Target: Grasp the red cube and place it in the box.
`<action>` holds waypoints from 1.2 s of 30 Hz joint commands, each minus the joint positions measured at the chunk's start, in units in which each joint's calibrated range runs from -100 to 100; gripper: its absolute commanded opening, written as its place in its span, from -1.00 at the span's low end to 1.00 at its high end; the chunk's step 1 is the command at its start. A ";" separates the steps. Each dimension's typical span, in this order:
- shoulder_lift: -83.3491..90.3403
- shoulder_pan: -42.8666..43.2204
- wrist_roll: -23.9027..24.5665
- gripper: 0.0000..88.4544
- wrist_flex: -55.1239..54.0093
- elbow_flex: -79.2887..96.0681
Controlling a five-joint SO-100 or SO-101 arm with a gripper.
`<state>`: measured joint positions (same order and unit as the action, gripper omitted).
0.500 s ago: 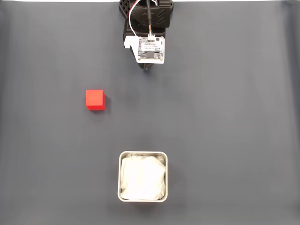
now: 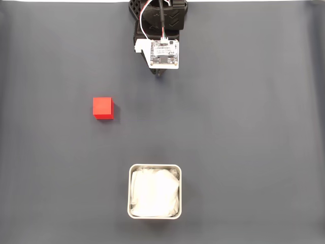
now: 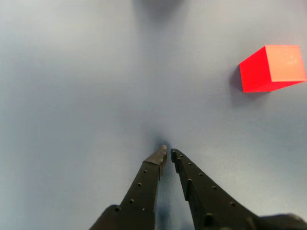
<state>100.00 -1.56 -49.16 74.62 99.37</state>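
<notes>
Fixed view: box (image 2: 154,167) is sitting at bottom centre, holding white wrinkled lining; red cube (image 2: 103,108) is lying well apart, up-left. Wrist view: gripper (image 3: 168,154) is hovering nearly closed, gripping nothing; red cube (image 3: 271,68) is resting upper right.

In the fixed view the arm (image 2: 160,20) is cut off by the top edge, so its base cannot be seen, and a white circuit board (image 2: 164,54) mounted on it covers most of the tool beneath; only a dark tip pokes out below the board, too small to tell how the jaws stand. The white lining hides the floor of the box (image 2: 154,166). In the wrist view the two black fingers (image 3: 144,189) run off the bottom edge, so their roots are out of sight. The red cube (image 3: 271,68) reaches almost to the right edge, and its underside and far faces are hidden.
</notes>
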 commanded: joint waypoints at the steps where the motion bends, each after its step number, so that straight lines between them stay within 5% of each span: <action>1: -0.09 0.28 -0.34 -1.00 1.28 0.45; 14: -0.09 0.35 -0.88 -1.00 0.95 0.45; 20: -2.17 0.35 -0.39 -1.00 -14.95 -2.56; 26: -16.38 2.20 0.44 -1.00 -21.75 -24.91; 36: -37.09 2.34 0.93 -1.00 -14.54 -58.49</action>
<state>66.83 0.67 -48.18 57.84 49.37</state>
